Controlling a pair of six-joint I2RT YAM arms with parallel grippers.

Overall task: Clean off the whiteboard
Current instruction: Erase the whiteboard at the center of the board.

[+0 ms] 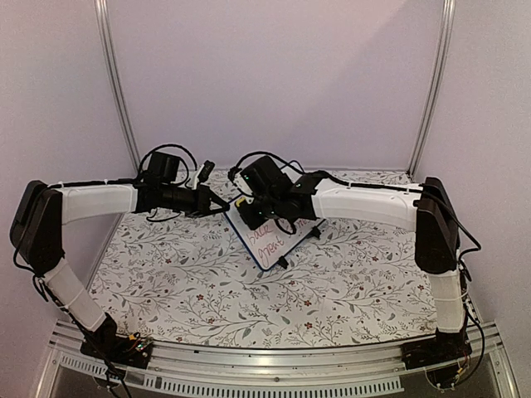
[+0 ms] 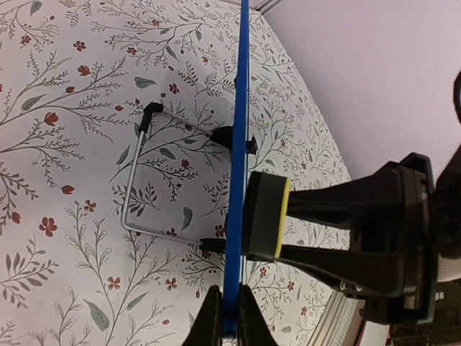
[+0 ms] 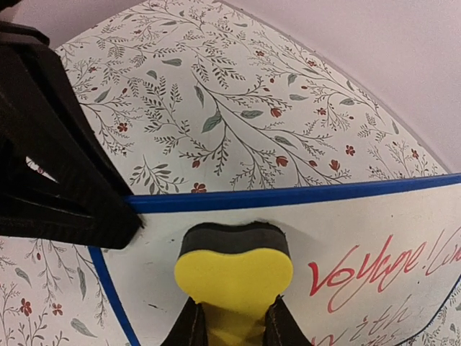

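The whiteboard [image 1: 270, 240] stands tilted near the middle-rear of the floral tabletop [image 1: 348, 290], between the two wrists. In the left wrist view it appears edge-on as a thin blue line [image 2: 237, 108], propped on a bent wire stand [image 2: 131, 176] that rests on the tabletop [image 2: 65, 144] behind it.

The left arm's fingers [image 2: 210, 323] are closed tight on the board's blue edge, one on each side of the frame. The right arm's fingers [image 3: 189, 328] are closed on a yellow sponge eraser [image 3: 234, 270]. Its dark pad lies against the board's white face [image 3: 374, 223], just below the top frame.

Seen from the left wrist, the eraser [image 2: 265, 216] sits flat on the board's right-hand side. The right arm's black fingers [image 2: 324, 263] reach in from the right.

Red handwriting begins just beside the eraser, to its right in the right wrist view. More writing below it is cut off at the picture's edge.

The black body of the left arm's fingers [image 3: 50, 166] crowds the board's upper edge close to the eraser's left side, covering that corner. From above, the right wrist and its looped cables [image 1: 274, 162] overhang the board's upper end. Only its lower part with the writing shows there.
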